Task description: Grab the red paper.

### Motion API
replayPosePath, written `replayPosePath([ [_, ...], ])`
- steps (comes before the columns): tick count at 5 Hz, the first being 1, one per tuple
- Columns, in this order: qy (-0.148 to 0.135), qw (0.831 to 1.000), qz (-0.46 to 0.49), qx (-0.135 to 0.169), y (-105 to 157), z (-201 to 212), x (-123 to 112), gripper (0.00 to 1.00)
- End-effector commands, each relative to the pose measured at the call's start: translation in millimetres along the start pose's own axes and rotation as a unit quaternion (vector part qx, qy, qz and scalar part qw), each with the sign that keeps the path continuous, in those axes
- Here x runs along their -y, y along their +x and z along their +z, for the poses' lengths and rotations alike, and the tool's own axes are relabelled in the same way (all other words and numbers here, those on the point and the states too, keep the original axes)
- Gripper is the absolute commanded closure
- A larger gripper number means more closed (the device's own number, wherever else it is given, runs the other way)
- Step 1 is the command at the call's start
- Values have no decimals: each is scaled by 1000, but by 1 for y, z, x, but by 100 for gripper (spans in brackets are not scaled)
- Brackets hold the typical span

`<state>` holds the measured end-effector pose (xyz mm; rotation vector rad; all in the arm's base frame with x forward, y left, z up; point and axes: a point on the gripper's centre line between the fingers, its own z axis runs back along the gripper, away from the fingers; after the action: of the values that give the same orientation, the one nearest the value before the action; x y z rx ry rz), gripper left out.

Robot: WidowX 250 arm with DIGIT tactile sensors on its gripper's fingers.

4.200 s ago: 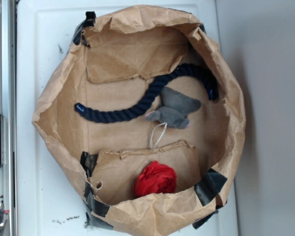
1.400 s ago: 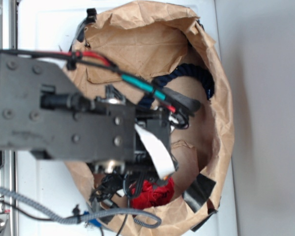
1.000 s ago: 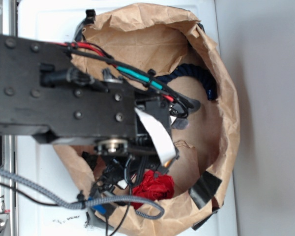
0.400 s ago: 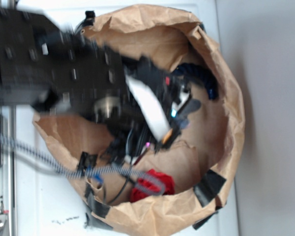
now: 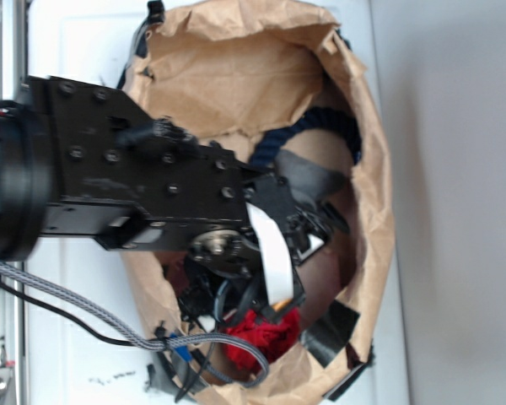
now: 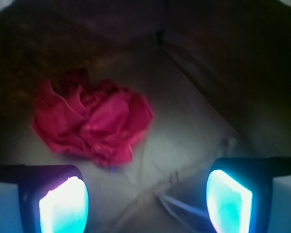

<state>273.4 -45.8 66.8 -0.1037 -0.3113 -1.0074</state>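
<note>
Your pincer (image 6: 145, 199) is released: in the wrist view its two fingers (image 6: 64, 204) glow at the lower corners with a wide gap between them and nothing in that gap. The red paper (image 6: 94, 124) lies on the brown floor of the paper bag (image 5: 236, 76), ahead of the fingers and toward the left one, apart from both. It is a crumpled wad with many folds, resting beside a crease in the bag's floor; a pale string (image 6: 182, 206) runs near the right finger.

In the exterior view your arm (image 5: 143, 190) reaches from the left over the bag and covers most of its inside. The red paper (image 5: 266, 333) shows just below the arm's cables, close to the bag's lower wall. A dark blue rope (image 5: 320, 126) curves along the upper right of the bag, and part of a grey plush toy (image 5: 308, 179) peeks out beside the arm. The bag sits on a white desk (image 5: 84, 51).
</note>
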Motion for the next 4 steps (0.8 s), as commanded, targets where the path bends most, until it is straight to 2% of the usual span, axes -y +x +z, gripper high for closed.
replayPosePath([
  [1,-87,992,-86,29,19,-9,8,0],
  [2,-102,991,-84,16,22,-40,15,0],
  [3,-112,991,-72,15,24,-57,23,100],
  [4,-104,992,-65,19,21,-62,37,100],
])
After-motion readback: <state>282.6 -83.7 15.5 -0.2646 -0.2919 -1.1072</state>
